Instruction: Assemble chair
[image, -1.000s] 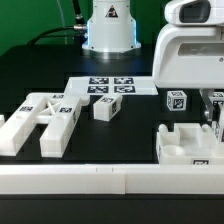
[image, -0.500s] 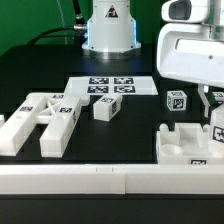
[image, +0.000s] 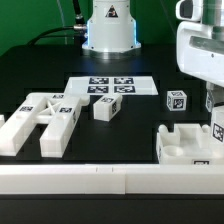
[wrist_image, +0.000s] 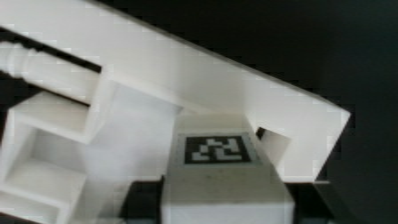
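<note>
**Robot Arm Poised Over Chair Seat**

The tool (image: 213, 112) hangs low over the square seat block (image: 188, 146), at four o'clock in the exterior view. Whether its jaws are apart or clamped cannot be told. An H-shaped piece (image: 45, 120) lies on the tabletop at nine o'clock, well apart. A sound grasp likely means centring on the tagged face (wrist_image: 217, 150) and descending squarely, so nothing tilts.

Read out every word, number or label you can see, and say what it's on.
No readable words, numbers or brand names.
Marker board: black-and-white square tags only, no letters.
Small block and the wrist view's chair piece: the same tags.
Robot base: small dark mark, too blurred to read.
</note>
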